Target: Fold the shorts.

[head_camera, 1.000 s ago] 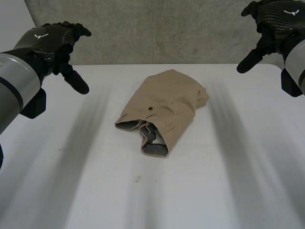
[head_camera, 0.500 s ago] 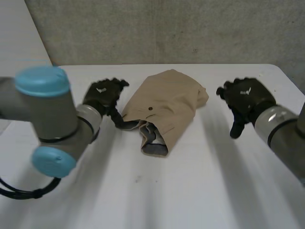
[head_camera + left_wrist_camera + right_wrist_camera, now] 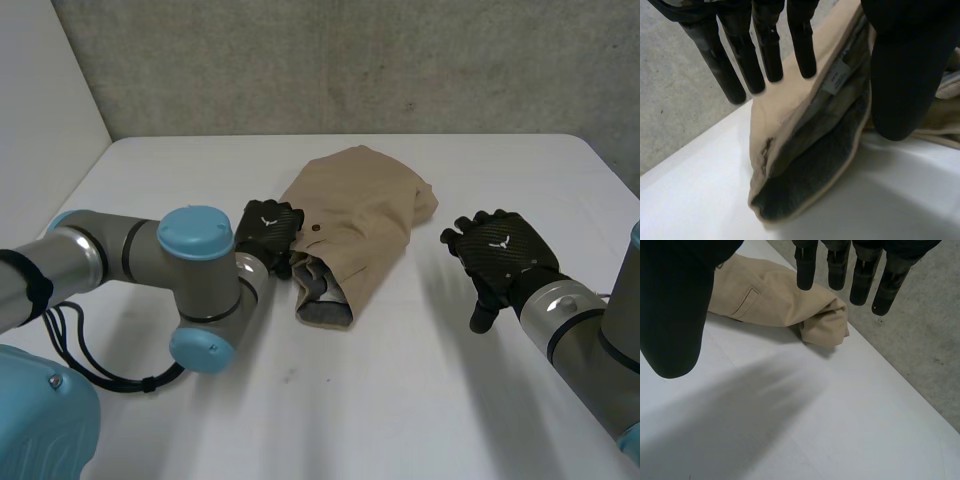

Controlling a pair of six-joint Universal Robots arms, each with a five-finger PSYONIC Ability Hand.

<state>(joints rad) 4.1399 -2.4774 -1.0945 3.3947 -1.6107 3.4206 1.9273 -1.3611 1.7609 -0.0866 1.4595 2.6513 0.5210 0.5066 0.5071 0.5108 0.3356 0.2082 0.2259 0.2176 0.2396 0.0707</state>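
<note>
- I see the tan shorts (image 3: pixel 355 215) lying bunched mid-counter (image 3: pixel 400 400), with the waistband gaping open.
- My left hand (image 3: pixel 266 230) sits at the waistband's edge, fingers (image 3: pixel 767 50) straight, thumb apart, gripping nothing.
- My right hand (image 3: pixel 497 252) hovers apart from the shorts, fingers wide.

Bright overall, with even, diffuse light coming from overhead. The white worktop (image 3: pixel 400 400) reads very bright, close to washed out toward the near side in head view. The grey wall (image 3: pixel 350 60) behind it is dimmer and mottled. The shorts (image 3: pixel 355 215) throw a thin soft shadow along their edge onto the worktop, clearest under the bunched end in right wrist view. In left wrist view the waist opening goes dark inside. The left hand (image 3: pixel 268 228) and right hand (image 3: pixel 497 252) are black and render as dark masses with little surface detail, and the thumbs in both wrist views are almost pure black. There is a soft highlight on the left arm's blue cap (image 3: pixel 198 230).
</note>
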